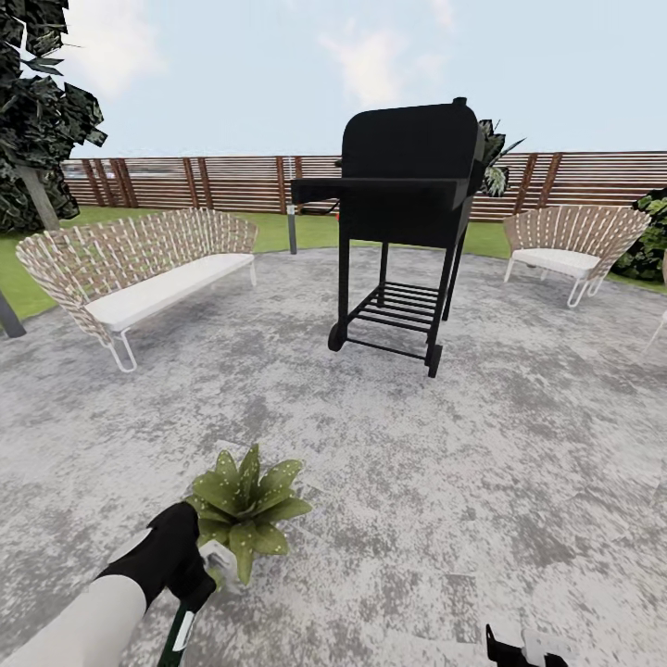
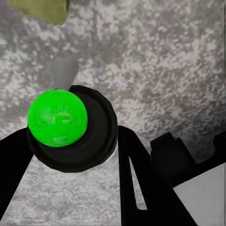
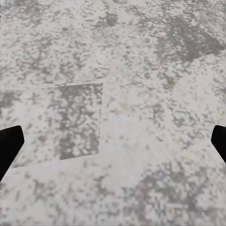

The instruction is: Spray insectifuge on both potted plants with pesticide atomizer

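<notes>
The pesticide atomizer (image 1: 182, 630) is being held in the left tool (image 1: 185, 579) low at the left of the head view, its dark green body and pale trigger head (image 1: 215, 559) showing just beside the black wrist. In the left wrist view the atomizer (image 2: 70, 127) is being seen end on, as a bright green round part set in a dark ring, with a black finger (image 2: 136, 179) of the left tool lying against its side, so the tool is being kept closed around the bottle. One potted plant (image 1: 245, 505) is standing on the grey patio (image 1: 463, 463) immediately in front of the left tool, its pointed green leaves being dotted with whitish specks of insectifuge (image 1: 232, 519); a yellow-green leaf tip (image 2: 40, 10) is being caught at the edge of the left wrist view. The right tool (image 1: 519, 647) is being shown at the lower edge of the head view, and in the right wrist view its two dark fingertips (image 3: 9, 146) are being held far apart over bare patio, with nothing between them. Farther off, a black grill (image 1: 403, 232) is standing on the patio, flanked by a woven bench (image 1: 139, 269) and a woven chair (image 1: 574, 245), with a brown slatted fence (image 1: 232, 181) and lawn (image 1: 278, 232) behind.
</notes>
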`<state>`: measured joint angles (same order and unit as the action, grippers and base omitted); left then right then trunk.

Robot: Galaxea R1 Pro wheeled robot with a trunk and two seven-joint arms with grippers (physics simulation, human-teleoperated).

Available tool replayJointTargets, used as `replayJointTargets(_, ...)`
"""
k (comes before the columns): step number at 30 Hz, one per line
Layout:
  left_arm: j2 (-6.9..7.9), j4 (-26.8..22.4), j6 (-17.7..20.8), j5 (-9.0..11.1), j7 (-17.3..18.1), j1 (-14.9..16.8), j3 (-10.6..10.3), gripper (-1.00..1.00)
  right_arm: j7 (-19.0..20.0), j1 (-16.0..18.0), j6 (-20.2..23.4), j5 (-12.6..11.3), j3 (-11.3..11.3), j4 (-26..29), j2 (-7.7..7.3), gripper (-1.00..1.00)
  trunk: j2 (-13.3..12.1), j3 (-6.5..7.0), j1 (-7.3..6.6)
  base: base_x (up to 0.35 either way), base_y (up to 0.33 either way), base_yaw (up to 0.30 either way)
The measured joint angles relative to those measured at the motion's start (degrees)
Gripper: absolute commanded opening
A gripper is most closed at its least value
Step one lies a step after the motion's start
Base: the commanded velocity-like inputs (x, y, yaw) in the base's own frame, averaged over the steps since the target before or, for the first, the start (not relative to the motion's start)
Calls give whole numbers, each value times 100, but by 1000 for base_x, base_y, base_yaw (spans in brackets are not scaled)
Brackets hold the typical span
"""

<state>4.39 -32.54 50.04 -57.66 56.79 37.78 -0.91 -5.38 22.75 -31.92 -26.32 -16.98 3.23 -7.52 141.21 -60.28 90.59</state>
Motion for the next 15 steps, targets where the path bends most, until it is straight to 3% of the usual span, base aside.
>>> replayJointTargets(2,-139,3,9,2,-42,-1,-9,-100,0,0,0,0,2,0,5,100,0,0,0,0,0,85)
replayJointTargets(6,-200,39,-6,-4,-66,-1,-13,-100,-2,1,0,0,5,-1,14,100,0,0,0,0,0,238)
replayJointTargets(8,-307,71,1,20,-82,-8,-13,-100,-6,1,0,-1,8,-1,15,100,0,0,0,0,0,270)
replayJointTargets(15,-359,35,-66,-3,-233,-52,-6,-100,-1,1,0,-1,7,-1,15,100,0,0,0,0,0,270)
